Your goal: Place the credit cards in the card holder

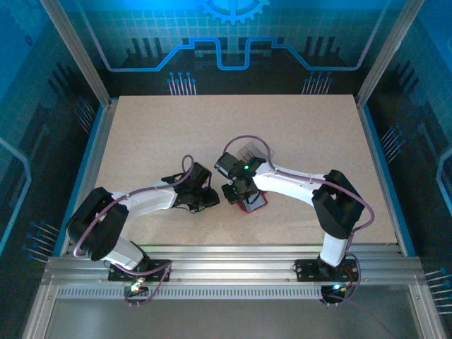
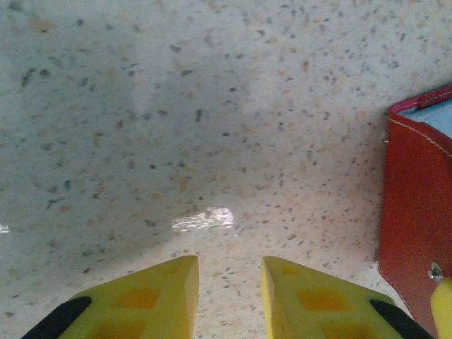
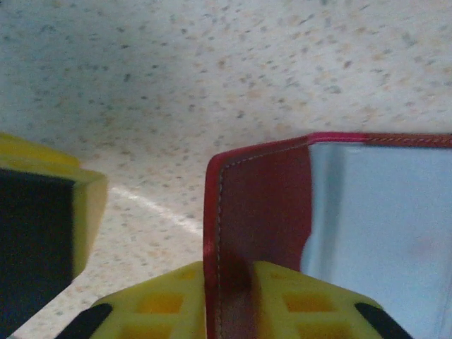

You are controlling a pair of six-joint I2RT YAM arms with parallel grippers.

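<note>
Top external: both arms bent inward, meeting at middle of table point(image 1: 212, 127); left gripper point(image 1: 205, 199) just left of red card holder point(image 1: 256, 205), right gripper point(image 1: 240, 191) over it.

Left wrist: left gripper point(image 2: 229, 293) fingers apart, bare table between; card holder point(image 2: 417, 212) at right edge, pale stud point(image 2: 436, 270) low on it.

Right wrist: right gripper point(image 3: 229, 286) astride red flap point(image 3: 247, 212) of card holder (squeezing or merely straddling: cannot tell); pale grey pocket point(image 3: 381, 226) to right.
</note>
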